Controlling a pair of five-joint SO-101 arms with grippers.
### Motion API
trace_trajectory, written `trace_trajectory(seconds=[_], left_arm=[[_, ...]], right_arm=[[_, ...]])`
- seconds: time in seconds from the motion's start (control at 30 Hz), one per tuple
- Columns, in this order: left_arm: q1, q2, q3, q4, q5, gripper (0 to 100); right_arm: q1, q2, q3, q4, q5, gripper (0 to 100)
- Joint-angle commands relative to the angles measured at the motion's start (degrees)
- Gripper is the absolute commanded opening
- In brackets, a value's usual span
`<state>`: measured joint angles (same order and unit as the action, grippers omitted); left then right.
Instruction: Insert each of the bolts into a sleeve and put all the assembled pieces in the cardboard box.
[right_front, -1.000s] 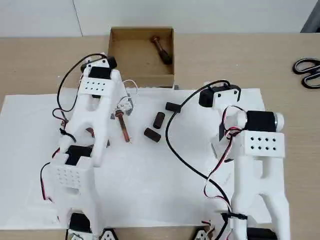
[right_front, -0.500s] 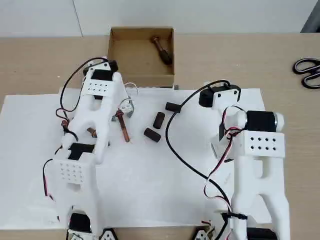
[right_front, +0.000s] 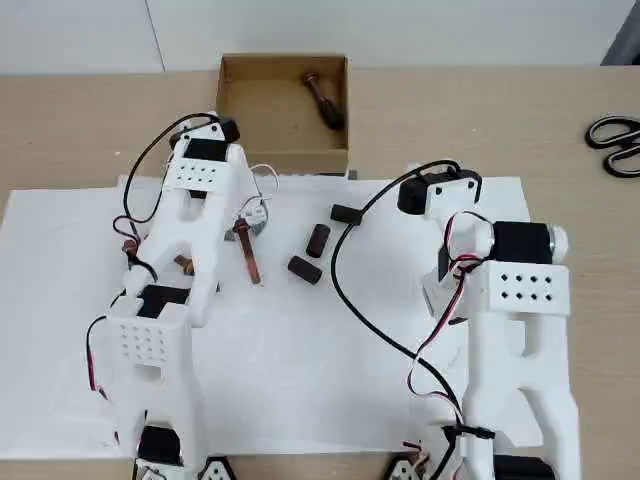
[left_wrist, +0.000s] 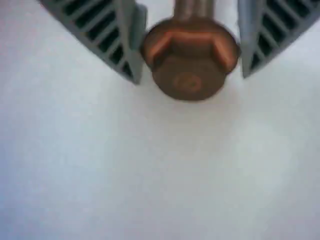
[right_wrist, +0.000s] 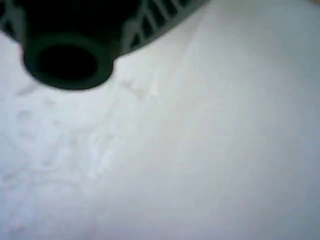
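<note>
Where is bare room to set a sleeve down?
Bare: the white paper sheet between the two arm bases, and left of the left arm. Crowded: around the three black cylindrical sleeves and the copper bolt near the brown cardboard box.

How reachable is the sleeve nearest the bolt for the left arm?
Likely yes: that sleeve lies on bare paper close beside the left gripper, with nothing lying between them.

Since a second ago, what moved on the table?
The left arm barely moved, and a loose bolt beside it still shows. Its tool still holds the copper bolt in nearly the same spot. The right arm holding its sleeve, three loose sleeves and the cardboard box stayed put.
</note>
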<state>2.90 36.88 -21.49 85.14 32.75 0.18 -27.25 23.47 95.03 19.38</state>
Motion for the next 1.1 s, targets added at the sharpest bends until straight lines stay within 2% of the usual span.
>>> trace_trajectory(seconds=[0.0, 0.47, 0.67, 0.83, 1.07], left_arm=[[-1.5, -0.7, -0.7, 1.3, -0.6, 8], [-0.2, -0.8, -1.1, 6.5, -2.7, 8], [0.0, -0.8, -6.0, 10.6, -2.7, 9], [0.1, -0.8, -8.8, 12.3, -2.7, 14], [0.1, -0.8, -8.6, 13.1, -2.8, 14]], right_arm=[[0.7, -1.3, -0.3, -1.3, 0.4, 0.3], [0.7, -1.3, -0.3, -1.7, 0.4, 0.3], [0.7, -1.3, -0.3, -1.6, 0.4, 0.3], [0.7, -1.3, -0.3, -1.6, 0.4, 0.3], [0.7, -1.3, -0.3, -1.6, 0.4, 0.3]])
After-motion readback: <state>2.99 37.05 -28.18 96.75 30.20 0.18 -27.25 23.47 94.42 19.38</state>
